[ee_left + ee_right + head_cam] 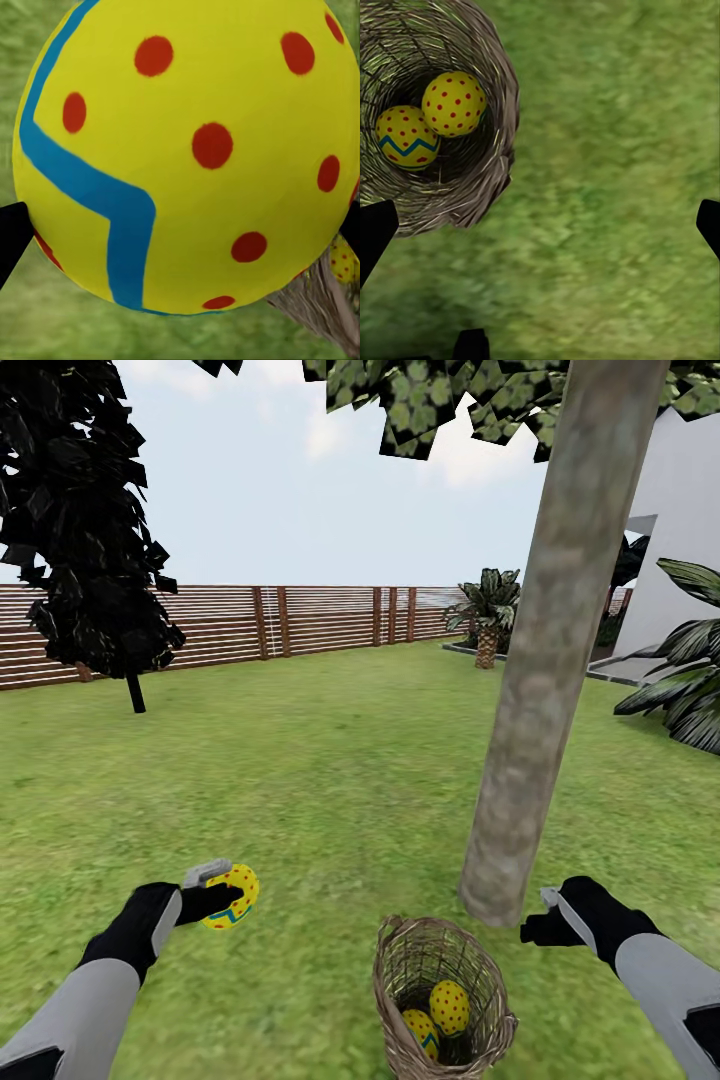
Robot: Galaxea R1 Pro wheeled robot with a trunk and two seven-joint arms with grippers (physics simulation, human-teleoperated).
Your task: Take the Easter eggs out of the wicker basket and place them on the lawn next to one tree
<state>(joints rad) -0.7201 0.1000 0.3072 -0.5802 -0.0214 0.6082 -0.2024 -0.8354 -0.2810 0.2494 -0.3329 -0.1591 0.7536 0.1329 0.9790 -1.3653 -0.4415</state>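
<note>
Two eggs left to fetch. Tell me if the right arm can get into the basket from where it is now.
Probably yes. The right gripper is open and empty, beside the basket, whose open mouth shows both eggs uncovered. The tree trunk stands just behind, apparently not in its way.

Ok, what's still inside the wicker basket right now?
Two Easter eggs lie inside the wicker basket: one showing mostly dots, one with a blue zigzag. They cover part of the bottom, so what lies beneath them cannot be seen.

The basket (440, 990) is rough woven wicker. The eggs (454, 103) inside it look smooth, matt, painted. Beside it, the tree (540, 690) has coarse mottled bark; behind, a slatted wooden fence (300, 622).
</note>
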